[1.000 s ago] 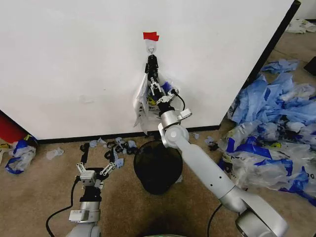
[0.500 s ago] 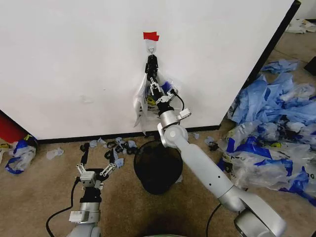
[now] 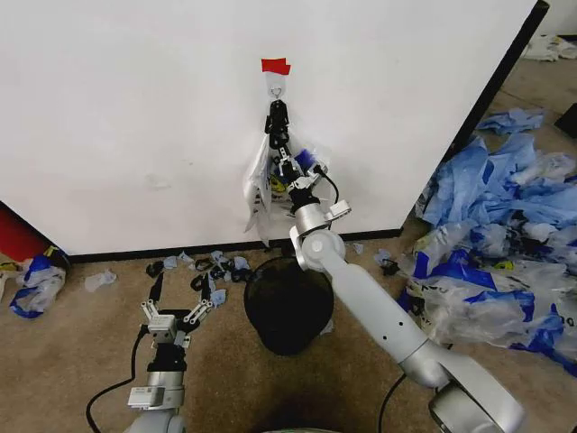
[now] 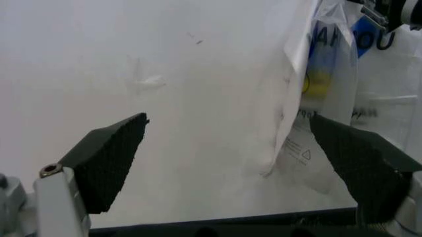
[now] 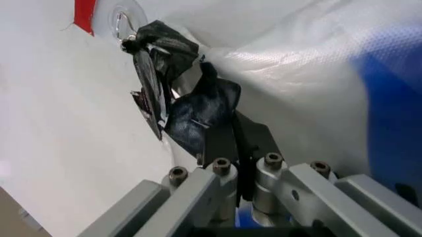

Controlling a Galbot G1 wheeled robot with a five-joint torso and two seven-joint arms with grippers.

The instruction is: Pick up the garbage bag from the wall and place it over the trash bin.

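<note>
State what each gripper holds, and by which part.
The right gripper is shut on the garbage bag, pinching its dark bunched handles just below the hook on the wall. The left gripper is open, holding nothing.

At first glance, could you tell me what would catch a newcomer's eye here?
The right gripper, fingers shut on the garbage bag, reaches up the white wall just under the hook and red tape. The black mesh trash bin stands below, and heaped blue bags litter the floor on the right.

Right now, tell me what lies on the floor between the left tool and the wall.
Head view: small blue and dark plastic scraps litter the carpet between the left tool and the wall.
</note>
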